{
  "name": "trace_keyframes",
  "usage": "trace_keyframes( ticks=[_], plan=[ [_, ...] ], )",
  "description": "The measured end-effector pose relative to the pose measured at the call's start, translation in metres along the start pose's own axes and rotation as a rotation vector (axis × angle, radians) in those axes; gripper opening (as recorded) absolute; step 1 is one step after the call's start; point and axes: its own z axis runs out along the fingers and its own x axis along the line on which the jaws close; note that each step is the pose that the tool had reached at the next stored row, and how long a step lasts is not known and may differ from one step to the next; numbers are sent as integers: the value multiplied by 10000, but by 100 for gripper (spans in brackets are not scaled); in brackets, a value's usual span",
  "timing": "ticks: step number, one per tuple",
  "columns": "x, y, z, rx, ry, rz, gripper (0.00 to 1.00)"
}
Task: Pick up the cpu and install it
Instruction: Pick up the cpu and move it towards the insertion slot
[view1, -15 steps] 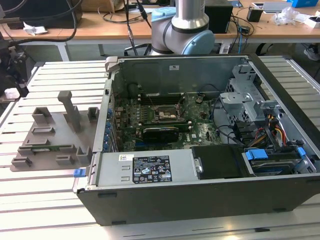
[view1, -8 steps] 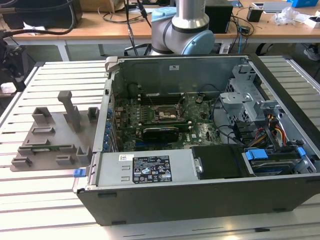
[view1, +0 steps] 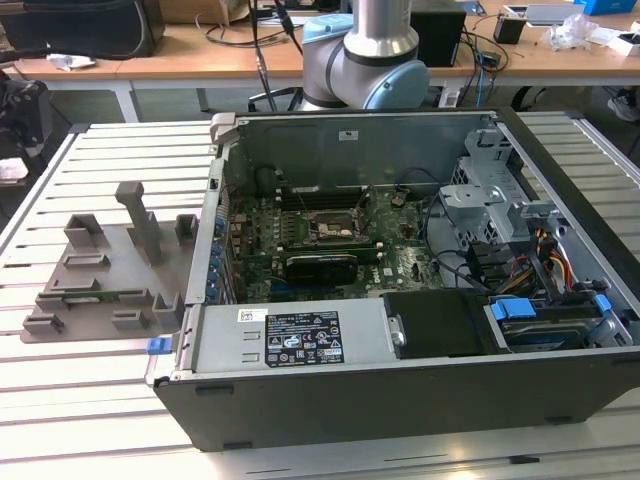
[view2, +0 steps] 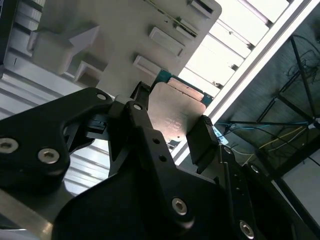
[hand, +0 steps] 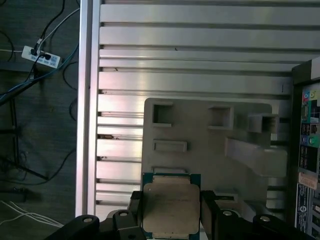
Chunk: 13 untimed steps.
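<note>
The cpu is a flat square chip with a silvery-grey top and a thin green rim. My gripper is shut on it, a black finger pressing on each of two opposite edges. In both wrist views the chip hangs in the air above the grey plastic tray with upright blocks. The second wrist view shows the cpu from behind the gripper, clamped between the pads. In the exterior view the black socket frame lies on the green motherboard inside the open computer case.
The grey tray lies on the slatted metal table at the exterior view's left of the case. The table's edge runs close to the tray, with floor cables beyond. Drive cages and cable bundles crowd the case's other side.
</note>
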Motion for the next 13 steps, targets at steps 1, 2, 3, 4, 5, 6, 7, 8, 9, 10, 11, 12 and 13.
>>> trace_keyframes(
  ticks=[1, 2, 3, 4, 5, 6, 7, 8, 9, 10, 11, 12, 13],
  plan=[
    [1, 0, -13, -1, 0, 0, 55],
    [1, 0, -24, 0, 1, 0, 55],
    [2, -1, -49, -1, 1, 0, 55],
    [3, -1, -63, -1, -1, 0, 55],
    [3, -1, -76, -2, 0, 0, 55],
    [4, -1, -91, -2, 0, 0, 55],
    [5, -2, -118, -2, 0, 0, 55],
    [7, -3, -159, -3, 0, -1, 55],
    [8, -3, -184, -2, 0, 0, 55],
    [8, -3, -196, -3, -1, 0, 55],
    [9, -3, -211, -4, 1, 0, 55],
    [10, -3, -225, -6, -1, 0, 55],
    [10, -4, -242, -10, -1, -1, 55]
  ],
)
